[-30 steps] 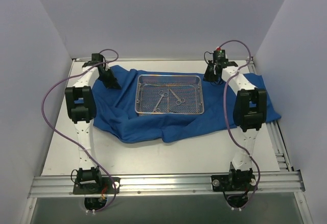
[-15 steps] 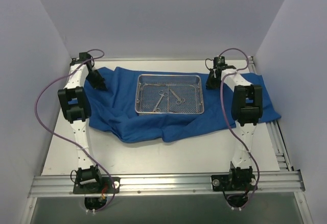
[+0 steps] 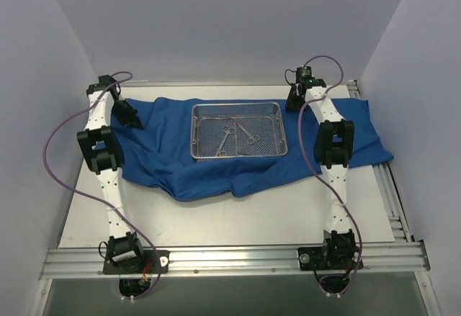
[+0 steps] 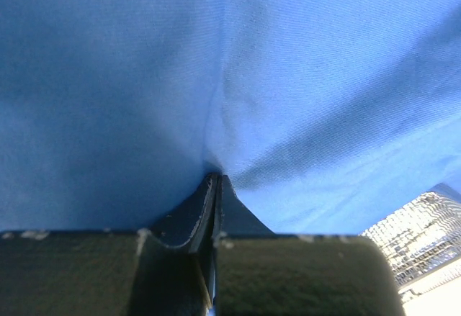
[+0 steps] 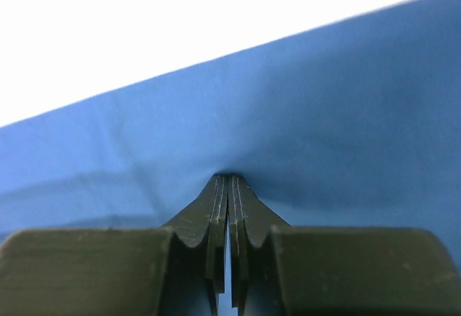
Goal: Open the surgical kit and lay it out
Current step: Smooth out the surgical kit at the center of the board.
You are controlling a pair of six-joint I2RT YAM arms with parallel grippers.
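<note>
Left gripper (image 3: 130, 113) pinches a fold of the royal-blue cloth wrap and right gripper its far edge, jaws clamped; the silver wire-mesh tray (image 3: 238, 157) sits between, white tabletop (image 3: 216, 222) in front.

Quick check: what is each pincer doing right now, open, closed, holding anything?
Left pincer: closed, pinching a fold of the blue cloth wrap.
Right pincer: closed, pinching the same blue cloth wrap at its far edge.

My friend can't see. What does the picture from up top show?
A big blue cloth lies spread on a white table, with a wire tray of small steel tools on its middle. The robot's left fingers and right fingers are each pinched shut on the cloth, one on either side of the tray.
</note>
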